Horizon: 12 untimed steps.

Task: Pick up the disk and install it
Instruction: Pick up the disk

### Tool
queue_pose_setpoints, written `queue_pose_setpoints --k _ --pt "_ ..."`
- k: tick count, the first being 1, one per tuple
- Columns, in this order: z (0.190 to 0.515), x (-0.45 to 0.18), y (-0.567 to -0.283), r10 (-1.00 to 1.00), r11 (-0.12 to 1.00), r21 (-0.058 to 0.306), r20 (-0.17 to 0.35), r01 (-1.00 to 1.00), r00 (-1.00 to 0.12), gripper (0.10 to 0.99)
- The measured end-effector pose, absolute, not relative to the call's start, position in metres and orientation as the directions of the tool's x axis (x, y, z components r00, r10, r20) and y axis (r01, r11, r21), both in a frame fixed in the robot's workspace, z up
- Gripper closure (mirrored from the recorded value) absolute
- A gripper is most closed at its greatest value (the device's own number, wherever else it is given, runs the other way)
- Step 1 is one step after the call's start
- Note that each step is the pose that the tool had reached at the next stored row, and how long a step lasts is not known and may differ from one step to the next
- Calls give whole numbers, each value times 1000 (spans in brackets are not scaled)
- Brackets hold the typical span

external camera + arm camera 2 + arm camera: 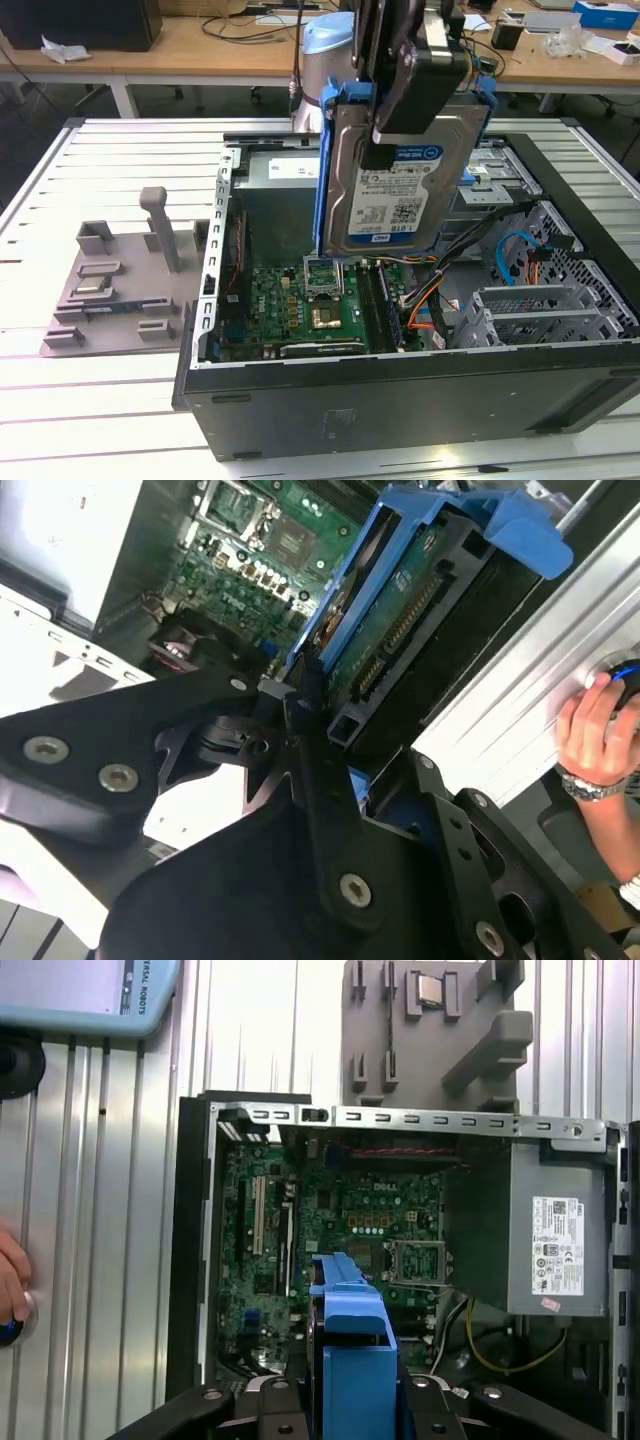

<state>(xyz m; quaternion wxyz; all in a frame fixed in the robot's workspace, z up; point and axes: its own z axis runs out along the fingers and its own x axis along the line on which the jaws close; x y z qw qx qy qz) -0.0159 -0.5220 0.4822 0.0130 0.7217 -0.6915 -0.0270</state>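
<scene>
Firstly, exterior view.
- One gripper (385, 150), closed on the disk: a black finger lies across the labelled face.
- One disk (395, 190), silver-grey in a blue carrier, held upright and clear of everything, above the open computer case (400, 400).
- One case, lying on its side on the slatted metal table (60, 400). Contents: one green motherboard (310, 300), one grey power supply box (280, 195), one perforated metal cage (540, 310), and a bundle of orange, blue and black cables (430, 300).
- One grey moulded fixture (120, 280), on the table just beside the case, on the exterior view's left.

Second wrist view.
- One disk (390, 600), seen edge-on with its green circuit side showing, clamped between the black fingers (300, 705).
- One motherboard (260, 540) beyond it.
- One person's hand (600, 730), with a wristwatch, at the table's edge.

First wrist view.
- One blue carrier edge of the disk (350, 1350), over the motherboard (340, 1220).
- One power supply box (555, 1240) inside the case (400, 1118).
- One grey fixture (430, 1030) outside the case.
- One hand (10, 1285) on the table.
</scene>
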Motion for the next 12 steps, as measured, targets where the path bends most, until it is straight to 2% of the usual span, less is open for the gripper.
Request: queue_pose_setpoints --k 12 --pt "477 26 -545 -999 -43 60 -21 -997 42 718"
